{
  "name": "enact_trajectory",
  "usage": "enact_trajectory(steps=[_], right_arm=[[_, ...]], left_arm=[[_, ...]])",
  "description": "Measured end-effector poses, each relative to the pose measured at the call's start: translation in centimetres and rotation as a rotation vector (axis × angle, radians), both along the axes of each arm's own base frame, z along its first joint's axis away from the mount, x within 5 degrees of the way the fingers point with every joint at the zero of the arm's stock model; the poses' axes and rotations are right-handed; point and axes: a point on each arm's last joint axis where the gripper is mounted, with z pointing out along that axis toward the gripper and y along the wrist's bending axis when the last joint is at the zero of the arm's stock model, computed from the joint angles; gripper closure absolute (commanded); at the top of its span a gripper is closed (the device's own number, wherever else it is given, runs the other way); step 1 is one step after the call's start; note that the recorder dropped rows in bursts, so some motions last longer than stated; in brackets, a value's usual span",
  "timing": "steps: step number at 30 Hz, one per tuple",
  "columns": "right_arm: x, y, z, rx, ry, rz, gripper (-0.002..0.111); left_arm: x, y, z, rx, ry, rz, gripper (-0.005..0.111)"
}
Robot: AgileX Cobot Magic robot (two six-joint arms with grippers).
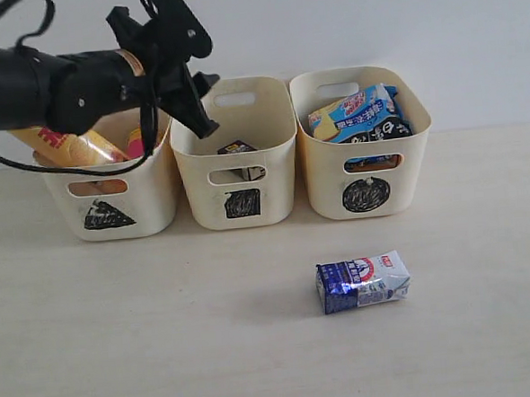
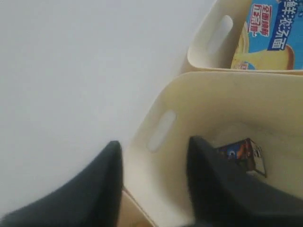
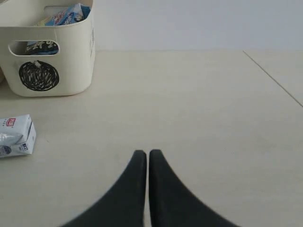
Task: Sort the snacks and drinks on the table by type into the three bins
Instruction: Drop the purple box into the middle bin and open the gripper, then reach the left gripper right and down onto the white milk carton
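Observation:
The three cream bins stand in a row: triangle [image 1: 148, 201], square [image 1: 277, 175] and circle [image 1: 322, 181]. Both chip tubes, yellow-orange [image 1: 68, 143] and pink [image 1: 136, 141], lean in the triangle bin. The dark purple carton [image 1: 237, 149] [image 2: 244, 153] lies in the square bin. Yellow, blue and dark packaging lies in the circle bin. On the table [image 1: 120, 333] lies the blue and white carton [image 1: 363, 282] [image 3: 16, 137]. My left gripper [image 1: 207, 103] [image 2: 154, 146] hangs open and empty over the square bin's left rim. My right gripper [image 3: 147, 153] is shut, low over bare table.
A white wall rises right behind the bins. In the right wrist view the circle bin [image 3: 71, 52] stands ahead, and a seam [image 3: 272, 78] crosses the table surface off to one side. The right arm does not show in the exterior view.

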Motion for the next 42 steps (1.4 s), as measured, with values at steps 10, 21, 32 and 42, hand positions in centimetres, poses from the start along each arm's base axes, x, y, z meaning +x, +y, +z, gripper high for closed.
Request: enact_trajectory(steps=[10, 21, 32, 42], right_arm=[[0.0, 0.0, 0.0, 0.000, 0.000, 0.000, 0.108], [0.0, 0.0, 0.0, 0.000, 0.000, 0.000, 0.108], [0.0, 0.0, 0.0, 0.000, 0.000, 0.000, 0.108], [0.0, 0.0, 0.0, 0.000, 0.000, 0.000, 0.108]], left_arm=[[-3.4, 2.1, 3.4, 0.071, 0.237, 0.069, 0.102], [-7.1, 1.4, 4.1, 0.091, 0.502, -0.067, 0.102], [-10.3, -2.1, 4.1, -0.002, 0.667, -0.394, 0.102], [-14.1, -8.0, 3.6, 0.076, 0.605, -0.549, 0.102]])
